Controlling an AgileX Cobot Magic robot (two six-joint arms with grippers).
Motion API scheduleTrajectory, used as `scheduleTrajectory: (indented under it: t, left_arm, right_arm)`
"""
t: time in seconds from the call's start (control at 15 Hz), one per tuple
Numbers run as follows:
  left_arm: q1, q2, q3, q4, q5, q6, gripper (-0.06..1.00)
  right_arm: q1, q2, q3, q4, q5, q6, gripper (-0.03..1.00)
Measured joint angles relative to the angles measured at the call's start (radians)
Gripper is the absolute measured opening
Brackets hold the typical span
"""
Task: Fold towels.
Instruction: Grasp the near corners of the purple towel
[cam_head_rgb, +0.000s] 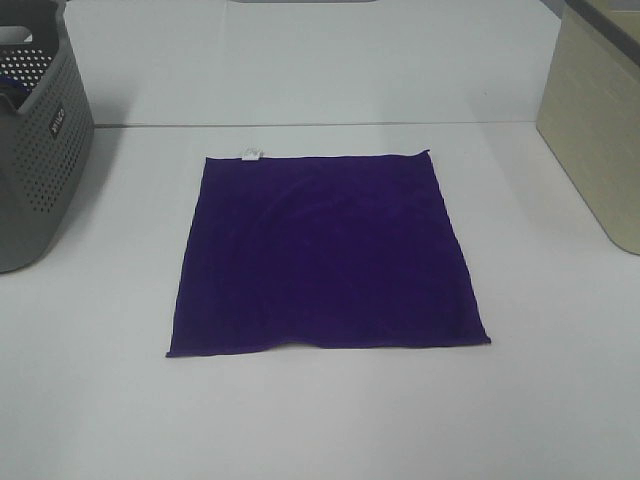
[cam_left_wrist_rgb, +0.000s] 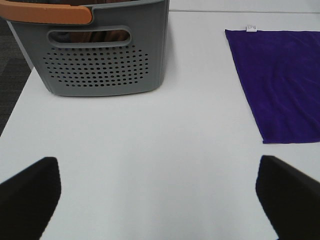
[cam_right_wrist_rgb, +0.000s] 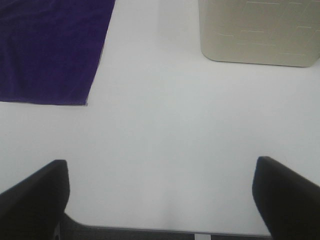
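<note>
Well, the left gripper (cam_left_wrist_rgb: 157, 167) had its two black fingers (cam_left_wrist_rgb: 30, 200) spread far apart. Nothing was between them but the white table (cam_left_wrist_rgb: 150, 140). The right gripper (cam_right_wrist_rgb: 161, 166) was the same: its fingers (cam_right_wrist_rgb: 290, 200) were wide apart and held nothing, over the near edge of the table.

Out past the left gripper stood a grey basket (cam_left_wrist_rgb: 105, 65) full of little holes. It had an orange handle (cam_left_wrist_rgb: 45, 12) on top, and something was inside, too hidden to tell what. Out past the right gripper stood a pale tan box (cam_right_wrist_rgb: 255, 30).

Between the basket and the box lay the purple towel (cam_head_rgb: 325, 250). It was in the middle of the table, spread out flat and not folded at all. A small white tag (cam_head_rgb: 251, 154) stuck out of its far edge, near the corner on the basket side. One near corner of the towel showed in each wrist view, and it did not touch the fingers. The towel did not touch the basket or the box.
</note>
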Motion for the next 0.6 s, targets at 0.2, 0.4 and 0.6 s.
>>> scheduleTrajectory:
  t: [0.2, 0.4, 0.6]
  left_arm:
    - [0.000, 0.000, 0.000, 0.000, 0.000, 0.000, 0.99]
    - [0.000, 0.000, 0.000, 0.000, 0.000, 0.000, 0.99]
    - [0.000, 0.000, 0.000, 0.000, 0.000, 0.000, 0.99]
  right_arm:
    - [0.000, 0.000, 0.000, 0.000, 0.000, 0.000, 0.96]
    - [0.000, 0.000, 0.000, 0.000, 0.000, 0.006, 0.96]
    - [0.000, 0.000, 0.000, 0.001, 0.000, 0.006, 0.96]
